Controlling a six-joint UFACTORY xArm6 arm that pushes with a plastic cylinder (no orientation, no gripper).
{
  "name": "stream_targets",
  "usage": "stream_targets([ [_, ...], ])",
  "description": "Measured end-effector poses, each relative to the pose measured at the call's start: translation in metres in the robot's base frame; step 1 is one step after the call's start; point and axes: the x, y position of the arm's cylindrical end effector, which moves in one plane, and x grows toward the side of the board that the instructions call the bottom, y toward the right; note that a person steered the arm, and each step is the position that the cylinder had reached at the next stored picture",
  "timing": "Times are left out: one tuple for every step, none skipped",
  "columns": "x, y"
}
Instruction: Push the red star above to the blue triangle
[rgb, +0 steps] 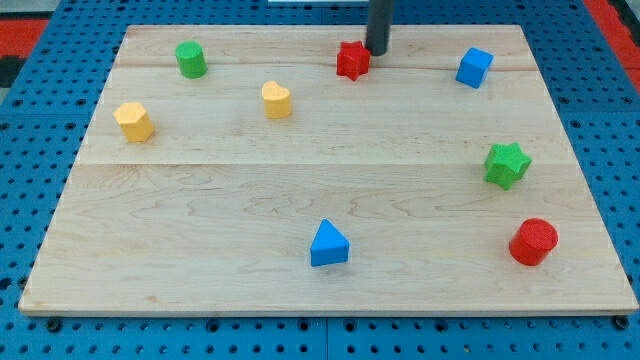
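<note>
The red star (352, 60) lies near the view's top, at the middle of the wooden board (200, 200). My tip (376, 51) stands right beside it, at its upper right, touching or nearly touching it. The blue triangle (329, 244) lies near the view's bottom at the middle, far below the star.
A green cylinder (190, 59) is at the top left. A yellow heart (277, 100) and a yellow hexagon (133, 121) are on the left. A blue cube (474, 67) is at the top right. A green star (506, 164) and a red cylinder (533, 241) are on the right.
</note>
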Motion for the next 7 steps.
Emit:
stream_targets([
  [0.0, -0.01],
  [-0.01, -0.032],
  [0.02, -0.057],
  [0.078, -0.061],
  [0.094, 0.024],
  [0.094, 0.132],
  [0.094, 0.186],
])
